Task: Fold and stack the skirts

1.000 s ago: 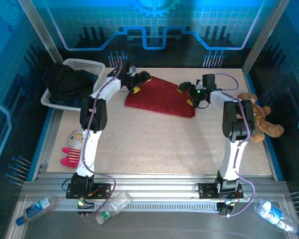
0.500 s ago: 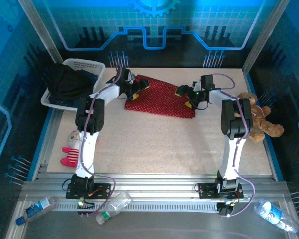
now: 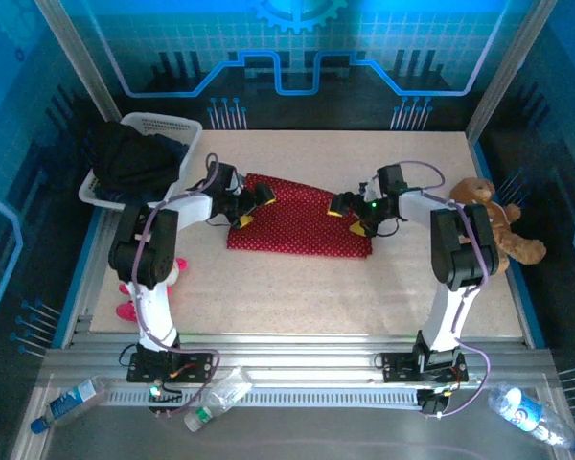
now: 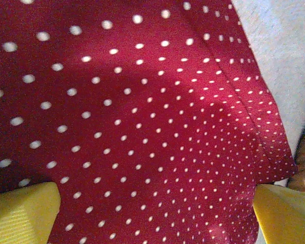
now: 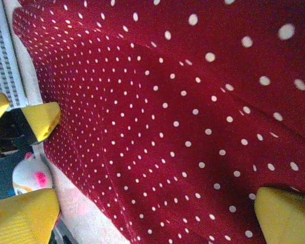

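The red skirt with white dots (image 3: 297, 222) lies flat at the middle of the table. My left gripper (image 3: 248, 206) is down on its left end and my right gripper (image 3: 346, 213) on its right end. Both are open. In the left wrist view, the yellow fingertips (image 4: 21, 214) stand wide apart with the red skirt (image 4: 142, 112) spread under the left gripper (image 4: 152, 218). The right gripper (image 5: 155, 216) stands the same way over the red skirt (image 5: 183, 101). A black skirt (image 3: 129, 158) and a bit of blue denim (image 3: 178, 148) lie in the basket.
The white basket (image 3: 163, 123) stands at the back left corner. A brown teddy bear (image 3: 498, 225) lies at the right edge. A pink-and-white plush toy (image 3: 126, 299) lies at the left, partly behind my left arm. Plastic bottles (image 3: 216, 395) lie on the metal rail in front.
Both grippers have moved toward the near edge, and the red skirt has slid that way with them. The left arm's elbow has swung out to the left.
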Available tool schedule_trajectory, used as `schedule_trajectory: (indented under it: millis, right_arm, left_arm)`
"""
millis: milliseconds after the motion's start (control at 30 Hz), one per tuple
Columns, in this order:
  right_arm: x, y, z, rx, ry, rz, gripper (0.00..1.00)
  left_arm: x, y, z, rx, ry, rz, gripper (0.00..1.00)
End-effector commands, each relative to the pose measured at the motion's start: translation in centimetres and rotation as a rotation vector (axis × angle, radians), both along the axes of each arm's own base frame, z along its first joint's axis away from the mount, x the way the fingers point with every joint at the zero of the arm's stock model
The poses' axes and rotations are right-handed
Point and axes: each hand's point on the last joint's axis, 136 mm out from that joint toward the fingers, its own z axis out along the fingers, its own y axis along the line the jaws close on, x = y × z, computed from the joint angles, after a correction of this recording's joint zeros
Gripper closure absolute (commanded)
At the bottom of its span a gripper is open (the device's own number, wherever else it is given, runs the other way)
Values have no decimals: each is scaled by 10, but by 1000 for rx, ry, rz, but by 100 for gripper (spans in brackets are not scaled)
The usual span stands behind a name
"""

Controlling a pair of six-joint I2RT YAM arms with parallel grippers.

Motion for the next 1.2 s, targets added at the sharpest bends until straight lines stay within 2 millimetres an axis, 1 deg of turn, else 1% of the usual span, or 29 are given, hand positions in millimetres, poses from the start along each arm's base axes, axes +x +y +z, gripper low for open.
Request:
schedule_trajectory:
  millis: [0,100,167,233,300,367,433,500,567,633,733,833,900,967,1033,1067,1167]
  right_arm:
    - [-18,-1,12,-44,25,-15,0]
    - [-1,10,34,-37,-36,-31,0]
    - [11,23,42,-20,-64,-34,0]
    - [27,35,42,-12,-76,-45,0]
    - [43,44,42,3,-88,-68,0]
    - [59,49,38,5,-104,-110,0]
    - [74,47,31,-6,-110,-153,0]
    - [83,46,22,-11,-103,-178,0]
    - [89,41,10,-27,-89,-190,0]
    - [91,32,-4,-58,-68,-198,0]
    - [91,14,-19,-93,-42,-209,0]
    - [86,-2,-27,-98,-22,-211,0]
    - [81,-9,-29,-87,-12,-201,0]
    - [76,-20,-30,-95,-9,-203,0]
    - [70,-33,-30,-112,-6,-210,0]
    - [67,-39,-31,-122,-3,-216,0]
    - [60,-53,-30,-145,1,-223,0]
  left_arm:
    - [-15,10,28,32,1,38,1]
    - [-7,1,57,3,-45,24,1]
    - [0,-12,67,-25,-64,6,1]
    - [11,-26,72,-43,-82,-16,1]
    - [26,-32,70,-35,-83,-24,1]
    - [45,-35,65,-20,-92,-20,1]
    - [64,-35,53,-3,-80,-7,1]
    - [79,-36,39,10,-63,5,1]
    - [91,-36,25,32,-44,15,1]
    - [100,-31,11,77,-33,33,1]
    - [108,-12,-15,175,-14,86,1]
    - [110,6,-41,239,18,133,1]
    - [108,11,-57,250,48,141,1]
    - [103,14,-69,260,72,137,1]
    - [99,14,-76,261,87,135,1]
    - [98,14,-76,259,87,133,1]
    - [100,9,-67,229,68,121,1]
